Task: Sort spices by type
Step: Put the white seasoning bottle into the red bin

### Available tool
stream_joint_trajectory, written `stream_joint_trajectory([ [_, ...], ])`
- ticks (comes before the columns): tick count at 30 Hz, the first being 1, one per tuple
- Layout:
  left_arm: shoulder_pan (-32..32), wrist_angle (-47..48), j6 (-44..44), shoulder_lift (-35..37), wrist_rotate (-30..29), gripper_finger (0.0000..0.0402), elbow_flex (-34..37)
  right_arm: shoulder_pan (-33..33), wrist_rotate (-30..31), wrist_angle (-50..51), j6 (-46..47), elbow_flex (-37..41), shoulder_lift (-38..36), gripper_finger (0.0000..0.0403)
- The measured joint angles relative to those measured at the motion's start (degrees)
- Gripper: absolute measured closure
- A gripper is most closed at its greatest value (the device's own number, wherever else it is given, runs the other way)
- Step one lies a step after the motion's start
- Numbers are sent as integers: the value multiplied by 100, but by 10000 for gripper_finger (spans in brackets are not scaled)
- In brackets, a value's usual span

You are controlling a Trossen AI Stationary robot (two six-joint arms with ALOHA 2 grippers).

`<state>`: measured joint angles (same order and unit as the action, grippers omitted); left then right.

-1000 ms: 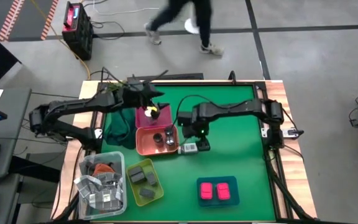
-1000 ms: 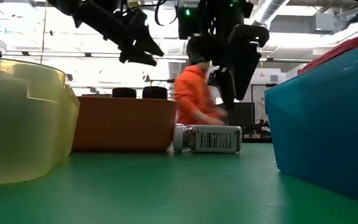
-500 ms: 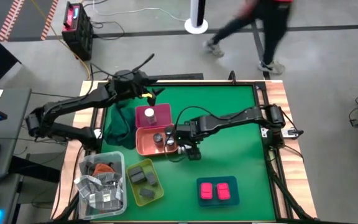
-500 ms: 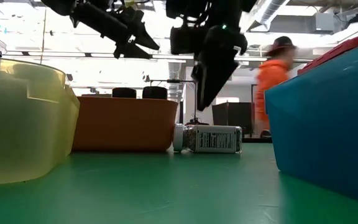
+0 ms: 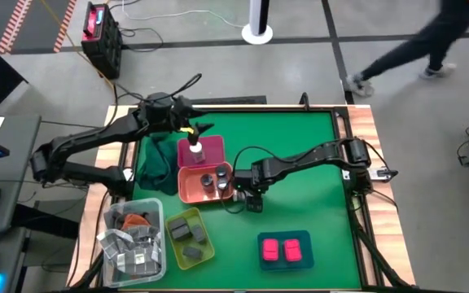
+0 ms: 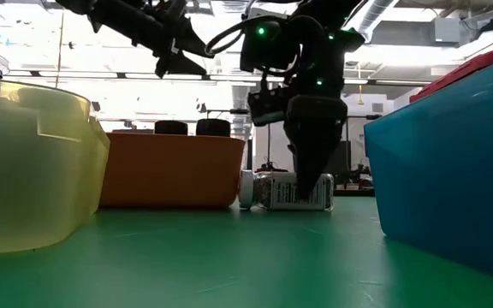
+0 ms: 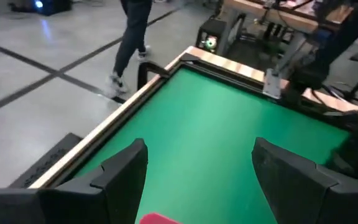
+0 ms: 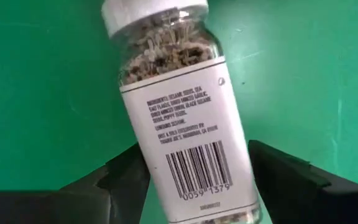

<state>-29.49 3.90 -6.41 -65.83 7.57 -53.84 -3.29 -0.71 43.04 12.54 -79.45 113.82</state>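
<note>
Right gripper (image 6: 312,181) has come down over the lying jar (image 8: 179,112)
Jaws apart, either side of it, not clamped; jar at 3 o'clock of orange tray (image 5: 187,189); pick is near; left gripper (image 5: 195,130) waits open at 12 o'clock.

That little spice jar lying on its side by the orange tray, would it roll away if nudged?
Probably not: the jar is square and lies on its side on smooth green felt. Its glossy label looks slippery. The right gripper, fingers open on either side of it, may block rolling.
</note>
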Motion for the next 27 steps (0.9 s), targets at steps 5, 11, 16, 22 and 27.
stream_joint_trajectory([
  [5,0,254,174,163,240,125,0,-5,5,13,59,14,0,172],
  [11,-2,827,460,266,411,125,-2,-113,-33,-5,-678,101,-39,176],
  [16,0,1182,378,263,424,125,0,-118,-209,-32,-827,500,-248,176],
  [22,86,816,-104,263,418,125,0,-60,-235,-181,-810,1129,-850,176],
  [27,447,224,-319,263,277,125,0,196,314,-400,-411,1595,-1657,176],
])
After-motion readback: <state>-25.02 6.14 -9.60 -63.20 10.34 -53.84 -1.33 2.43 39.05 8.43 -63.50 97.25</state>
